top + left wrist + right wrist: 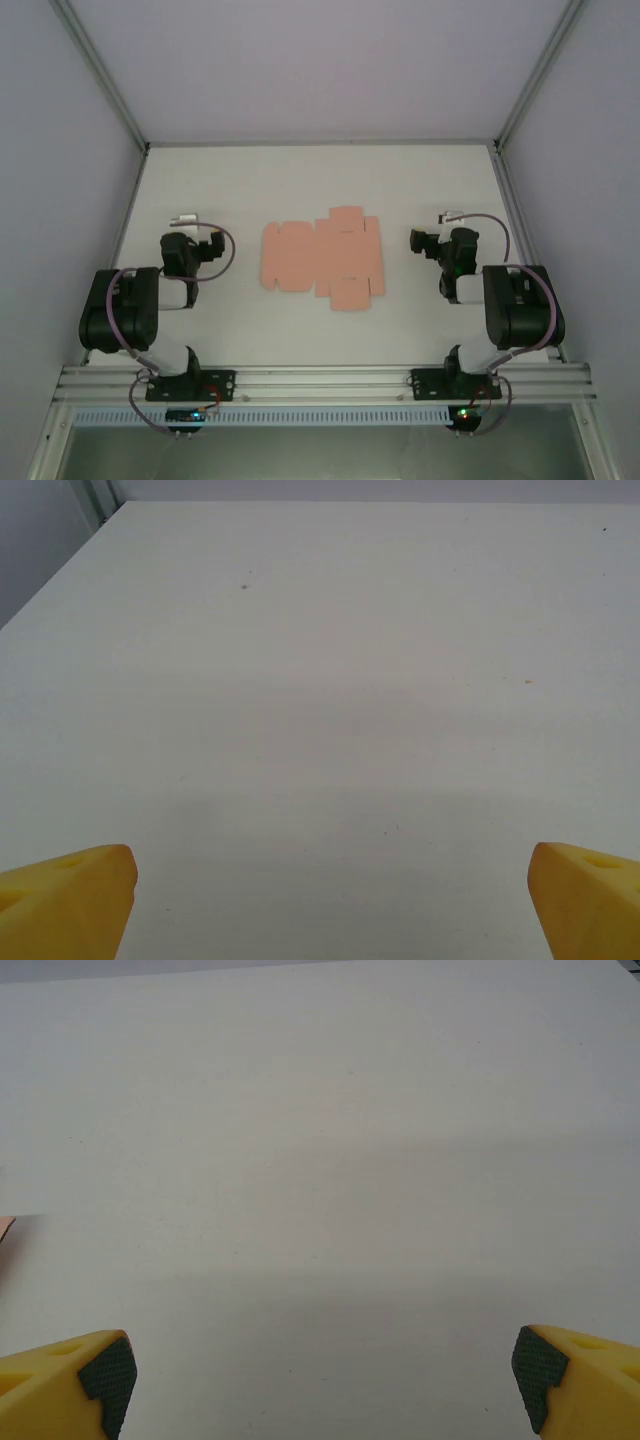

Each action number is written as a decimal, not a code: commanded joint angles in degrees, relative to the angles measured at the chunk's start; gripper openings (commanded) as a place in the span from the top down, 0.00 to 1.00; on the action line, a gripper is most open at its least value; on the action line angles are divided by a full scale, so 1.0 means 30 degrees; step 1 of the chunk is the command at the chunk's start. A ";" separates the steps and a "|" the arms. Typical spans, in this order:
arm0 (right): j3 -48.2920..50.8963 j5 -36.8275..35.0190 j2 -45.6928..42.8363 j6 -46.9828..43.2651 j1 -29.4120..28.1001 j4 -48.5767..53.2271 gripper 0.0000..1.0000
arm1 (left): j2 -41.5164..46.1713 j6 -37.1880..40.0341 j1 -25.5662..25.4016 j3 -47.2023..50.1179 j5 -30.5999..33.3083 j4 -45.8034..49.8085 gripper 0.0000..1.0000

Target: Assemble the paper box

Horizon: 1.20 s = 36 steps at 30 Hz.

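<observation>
**Paper box: still a flat sheet, both arms clear of it**

Paper box (pixel 323 258) is an unfolded salmon-pink die-cut lying flat on the table (pixel 250 180), mid-table between the two arms, nothing creased up yet. From the top view I read its main strip of panels as running left-right, with tabs sticking out on the far and near sides

Left gripper (pixel 196 236) sits well off the sheet's left edge. In its wrist view the yellow fingers are wide apart (pixel 330 890) over bare table, nothing between them

Right gripper (pixel 438 238) sits off the sheet's right edge, fingers likewise spread and empty (pixel 325 1375). A pink sliver of the card (pixel 4 1228) just shows at the left margin of that wrist view

Key relation: both grippers look aimed at the far side, so the sheet lies sideways from each, to the right of the left one and to the left of the right one. Right looks slightly nearer to me. My call: no fold started, and either arm has to swing inward before touching card
</observation>
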State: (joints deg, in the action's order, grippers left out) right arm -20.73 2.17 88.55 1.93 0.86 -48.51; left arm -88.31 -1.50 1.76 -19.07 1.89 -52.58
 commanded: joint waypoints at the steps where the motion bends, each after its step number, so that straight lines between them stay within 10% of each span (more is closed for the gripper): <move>1: -0.0317 -0.0162 0.0072 -0.0033 0.0045 -0.0384 0.01 | -0.0002 0.0236 -0.0040 -0.0561 -0.0313 -0.0464 0.00; 28: -0.0254 0.0078 0.0059 0.0036 0.0065 -0.0429 0.01 | -0.0006 0.0182 0.0127 -0.0684 -0.0734 -0.0367 0.00; 36: -0.5276 -0.2571 -0.3389 0.0778 -0.0377 1.0556 0.01 | 0.2610 -0.1025 0.0205 -0.4427 0.0917 0.8151 0.00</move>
State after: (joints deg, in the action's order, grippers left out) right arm -28.67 -0.93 82.35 2.22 0.62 -32.16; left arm -84.62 -2.48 2.15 -26.96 2.50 -39.40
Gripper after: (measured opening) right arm 0.992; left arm 0.994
